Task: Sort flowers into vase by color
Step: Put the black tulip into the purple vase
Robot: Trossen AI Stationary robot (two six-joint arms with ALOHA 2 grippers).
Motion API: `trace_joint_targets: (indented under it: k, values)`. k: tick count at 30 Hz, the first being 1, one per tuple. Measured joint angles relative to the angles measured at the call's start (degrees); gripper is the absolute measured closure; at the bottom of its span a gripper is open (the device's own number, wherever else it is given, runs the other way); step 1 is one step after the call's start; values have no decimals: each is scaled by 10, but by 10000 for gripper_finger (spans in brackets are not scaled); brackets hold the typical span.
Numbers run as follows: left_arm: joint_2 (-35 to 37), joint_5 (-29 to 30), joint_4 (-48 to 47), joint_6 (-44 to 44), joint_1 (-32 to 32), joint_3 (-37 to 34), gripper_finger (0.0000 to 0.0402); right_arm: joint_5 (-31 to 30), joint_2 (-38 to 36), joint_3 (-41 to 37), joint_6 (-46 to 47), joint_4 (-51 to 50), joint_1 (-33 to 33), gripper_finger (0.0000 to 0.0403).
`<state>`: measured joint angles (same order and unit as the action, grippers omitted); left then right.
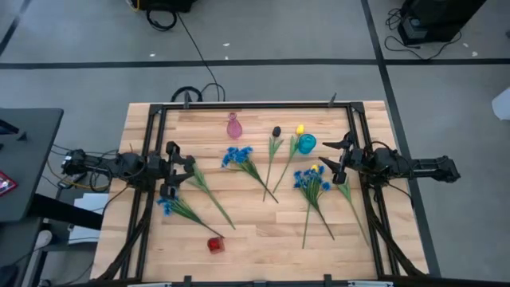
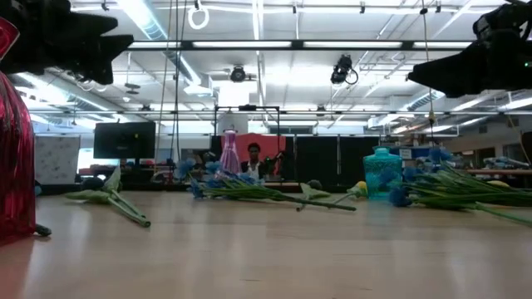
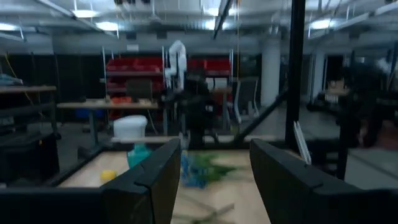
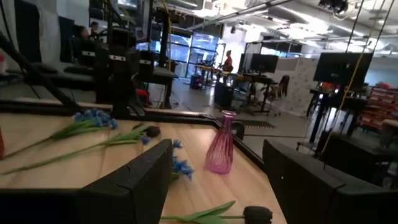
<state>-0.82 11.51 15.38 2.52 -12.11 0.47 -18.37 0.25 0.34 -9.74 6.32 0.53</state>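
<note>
Flowers (image 1: pixel 311 187) lie flat across the table (image 1: pixel 255 239), apart from the vases: pink (image 1: pixel 233 126), teal (image 1: pixel 307 143), red (image 1: pixel 215 245). They look light, with thin bendy stems; I would grip mid-stem, never the blossoms. Left gripper (image 1: pixel 185 169) and right gripper (image 1: pixel 339 155) both hover released, holding nothing.

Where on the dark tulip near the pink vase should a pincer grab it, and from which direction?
Probably mid-stem, coming straight down from above. The dark, near-black artificial tulip lies flat on the wooden table, its thin green stem running toward the front edge, so fingers should straddle the stem crosswise. Its lower end meets the stem of the blue flowers, so grip above that.
</note>
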Motion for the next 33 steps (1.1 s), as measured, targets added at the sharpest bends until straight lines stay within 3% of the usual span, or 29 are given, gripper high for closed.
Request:
trace_joint_targets:
  k: [7, 11, 16, 20, 26, 33]
  values:
    - [-3, 1, 56, -87, 0, 0, 203, -33, 0, 0, 273, 73, 0, 141]
    - [-34, 21, 56, -107, 0, 0, 203, -68, 0, 0, 286, 86, 0, 141]
    - [-99, 83, 62, -105, 0, 20, 203, -168, 0, 0, 271, 91, -1, 141]
    - [-145, 104, 64, -104, 0, 45, 203, -147, 2, 0, 318, 92, 0, 141]
    - [-214, 105, 60, -112, 0, 77, 203, 28, 35, 0, 344, 152, 0, 141]
    - [-341, 104, 57, -186, 0, 146, 203, 31, 186, 58, 335, 99, 6, 151]
